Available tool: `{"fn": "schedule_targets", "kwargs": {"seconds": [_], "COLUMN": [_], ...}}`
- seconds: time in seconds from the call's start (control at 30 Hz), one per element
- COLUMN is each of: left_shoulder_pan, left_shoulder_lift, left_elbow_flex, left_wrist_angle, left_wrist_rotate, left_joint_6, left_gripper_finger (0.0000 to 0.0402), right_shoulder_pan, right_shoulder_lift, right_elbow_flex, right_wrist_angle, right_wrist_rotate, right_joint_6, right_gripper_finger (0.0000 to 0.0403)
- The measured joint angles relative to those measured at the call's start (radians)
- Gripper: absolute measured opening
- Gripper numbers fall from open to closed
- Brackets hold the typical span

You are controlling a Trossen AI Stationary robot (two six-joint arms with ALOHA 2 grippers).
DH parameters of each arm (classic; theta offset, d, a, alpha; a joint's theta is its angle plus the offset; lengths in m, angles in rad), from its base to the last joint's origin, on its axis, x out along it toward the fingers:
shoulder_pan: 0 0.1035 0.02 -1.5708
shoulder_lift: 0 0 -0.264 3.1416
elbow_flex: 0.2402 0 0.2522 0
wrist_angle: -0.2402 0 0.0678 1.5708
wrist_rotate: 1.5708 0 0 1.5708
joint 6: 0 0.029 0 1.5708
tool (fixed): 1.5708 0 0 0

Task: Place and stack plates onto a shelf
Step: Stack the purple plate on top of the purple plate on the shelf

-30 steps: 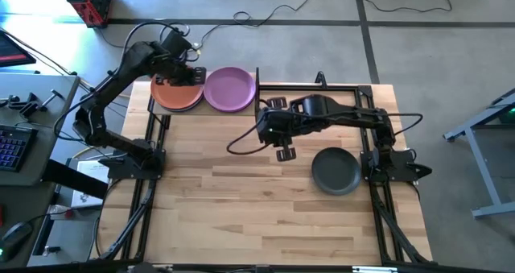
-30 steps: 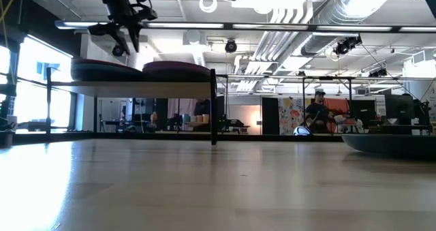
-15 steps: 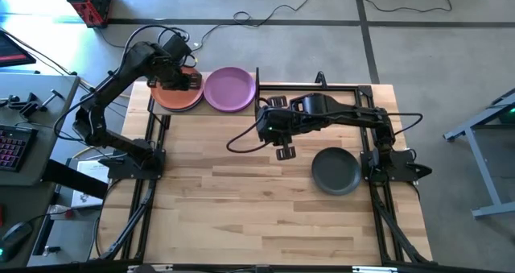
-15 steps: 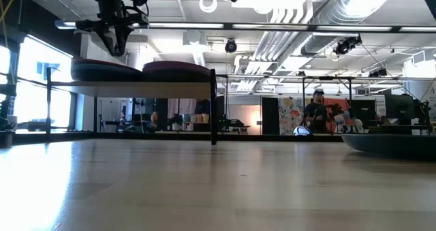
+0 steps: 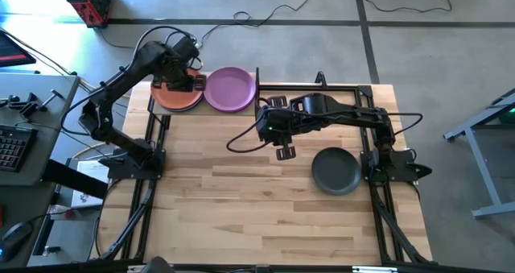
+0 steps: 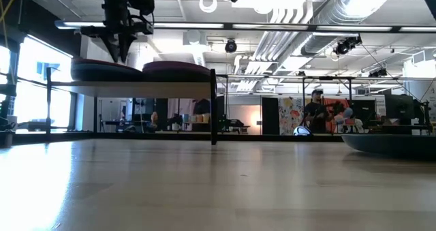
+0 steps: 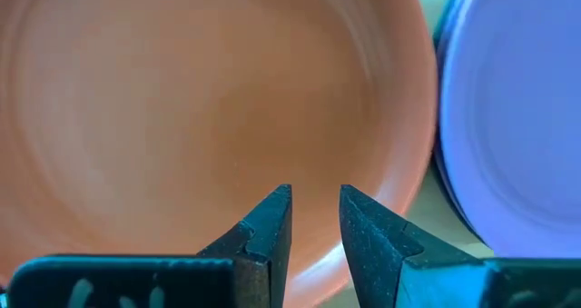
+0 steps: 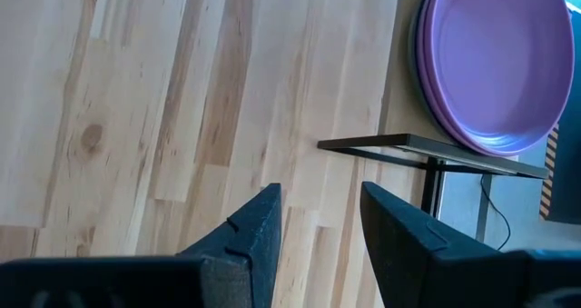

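The shelf [image 6: 143, 87] stands at the table's far left corner and bears two piles of plates. The orange plate [image 5: 173, 97] tops the left pile, and a purple plate [image 5: 231, 89] tops the right pile. My left gripper [image 7: 315, 203] hovers over the orange plate [image 7: 182, 99], fingers pointing down, open by a narrow gap, with nothing between them. In the low view the left gripper [image 6: 121, 52] hangs just above that pile. My right gripper [image 5: 283, 150] waits open above mid-table, with bare wood under its fingers [image 8: 320, 203]. One dark grey plate [image 5: 335, 170] lies flat on the table's right side.
The shelf's black post [image 6: 213, 108] stands at its right end, next to the purple pile [image 8: 495, 63]. Black frame rails [image 5: 322, 86] run along the table's far and side edges. Bare tabletop [image 5: 241, 208] lies toward the near edge. People and desks show in the room behind.
My left gripper has stayed over the orange plate and turned about its wrist, so its outline in the low view has gone from broad to narrow and upright. Its fingers have shifted a little toward the table's left. The plates and the right arm have kept still.
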Motion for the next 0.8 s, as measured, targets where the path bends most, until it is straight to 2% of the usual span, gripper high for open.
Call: {"fn": "schedule_targets", "kwargs": {"seconds": [0.3,0.6,0.8], "left_shoulder_pan": [0.018,0.018,0.022], "left_shoulder_lift": [0.061,0.094,0.102], "left_elbow_flex": [0.000,0.000,0.000], "left_wrist_angle": [0.000,0.000,0.000], "left_wrist_rotate": [-0.001,-0.009,-0.037], "left_joint_6": [0.042,0.086,0.087], "left_gripper_finger": [0.0075,0.0008,0.0007], "right_shoulder_pan": [0.000,0.000,0.000], "right_shoulder_lift": [0.000,0.000,0.000], "right_elbow_flex": [0.000,0.000,0.000], "right_wrist_angle": [0.000,0.000,0.000], "right_wrist_rotate": [0.000,0.000,0.000], "right_joint_6": [0.000,0.000,0.000], "right_gripper_finger": [0.0129,0.0129,0.0129]}}
